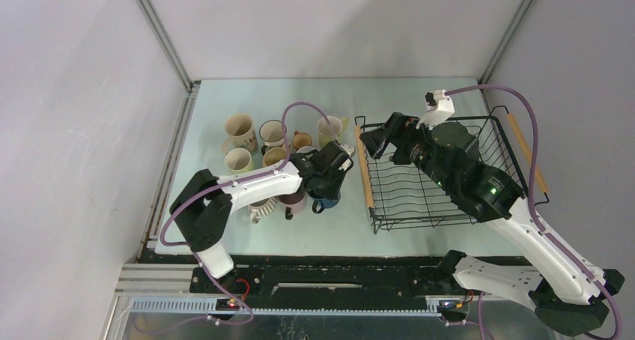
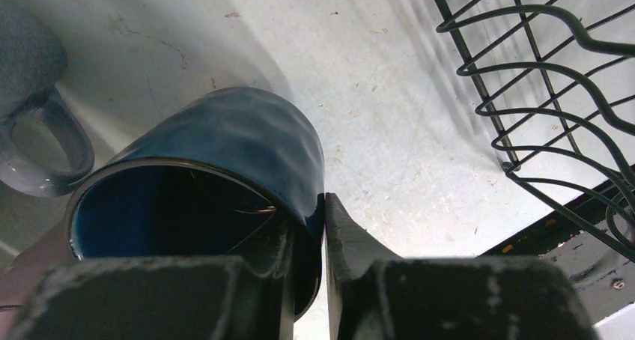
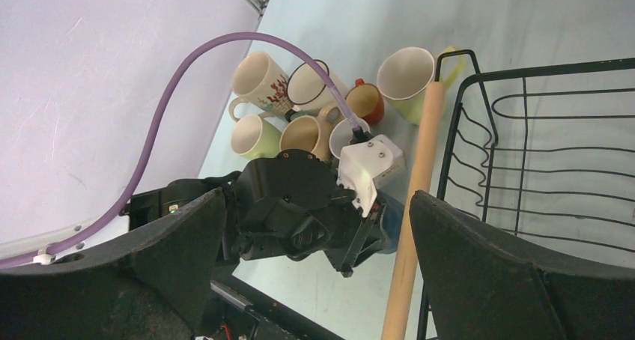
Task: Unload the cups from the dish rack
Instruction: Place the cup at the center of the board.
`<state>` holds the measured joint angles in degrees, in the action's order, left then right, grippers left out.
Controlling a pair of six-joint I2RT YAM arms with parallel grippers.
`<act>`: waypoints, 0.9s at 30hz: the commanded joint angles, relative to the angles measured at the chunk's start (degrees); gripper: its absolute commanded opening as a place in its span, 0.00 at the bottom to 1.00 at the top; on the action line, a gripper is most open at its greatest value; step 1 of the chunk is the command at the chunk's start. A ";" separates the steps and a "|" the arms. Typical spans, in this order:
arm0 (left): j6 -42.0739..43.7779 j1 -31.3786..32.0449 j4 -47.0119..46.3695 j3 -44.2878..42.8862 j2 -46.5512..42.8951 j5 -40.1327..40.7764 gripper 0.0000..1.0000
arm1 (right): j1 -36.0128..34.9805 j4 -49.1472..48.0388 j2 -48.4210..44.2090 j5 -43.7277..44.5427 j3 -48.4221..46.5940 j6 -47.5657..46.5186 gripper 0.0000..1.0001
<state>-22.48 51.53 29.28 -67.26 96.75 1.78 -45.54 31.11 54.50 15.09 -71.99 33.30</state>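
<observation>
**Top view.** A black wire rectangular dish rack (image 1: 419, 194) with ribbed slots stands on the right half of the pale green counter (image 1: 352, 224). It has two light wooden rod handles, one on the left (image 1: 365, 171) and one on the right (image 1: 528, 154). Ten cups can be counted, and all of them are on the counter left of the rack.
- Rear group of seven, closely packed: a tall cream printed cup (image 1: 239, 130), a white dark-rimmed cup (image 1: 271, 132), an orange-red cup (image 1: 302, 140), a pale yellow-green cup (image 1: 329, 128), a small pale green cup (image 1: 238, 160), a tan cup (image 1: 274, 156) and a small white cup.
- Front row of three: a cream ribbed cup (image 1: 262, 209), a mauve-pink cup (image 1: 292, 202) and a dark blue cup (image 1: 326, 201).

The arm may hide others. The left gripper (image 1: 328, 189) sits over the dark blue cup, just beside the left handle. The right gripper (image 1: 372, 141) hangs above the rack's left rear corner. Bare counter lies behind the cups and in front of them, and white walls close off the left, rear and right sides.

**Left wrist view.** The left gripper is narrow and pinches the glossy, dimpled wall of the dark blue cup, with one finger inside the rim and one outside. A grey handled cup (image 2: 30, 70) stands near, apart from it. The rack's wavy wires fill the right edge, with open counter between them and the cup.

**Right wrist view.** The right gripper's jaws stand wide and hold nothing. The left handle runs between the cups and the rack.
</observation>
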 commanded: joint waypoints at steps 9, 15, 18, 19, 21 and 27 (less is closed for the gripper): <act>-0.28 0.29 -2.01 0.56 -0.76 1.12 0.25 | -0.43 -0.75 -0.27 0.55 0.71 0.09 0.99; -0.28 0.30 -1.73 0.46 -1.44 1.12 0.30 | -0.43 -0.70 -0.47 0.49 0.66 0.19 0.99; -0.28 0.28 -1.47 0.23 -2.09 1.01 0.35 | -0.43 -0.70 -0.54 0.48 0.67 0.24 0.99; -0.24 0.29 -1.36 0.09 -2.31 1.03 0.36 | -0.43 -0.75 -0.58 0.36 0.70 0.20 0.99; -0.18 0.26 -1.08 -0.10 -2.80 0.97 0.38 | -0.43 -0.63 -0.63 0.39 0.66 0.35 0.99; -0.26 0.25 -0.33 -0.79 -4.61 0.94 0.43 | -0.47 -0.49 -0.73 0.31 0.69 0.54 0.99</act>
<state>-22.50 51.53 28.86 -67.26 96.20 1.78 -45.54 31.16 54.65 15.03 -71.29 33.47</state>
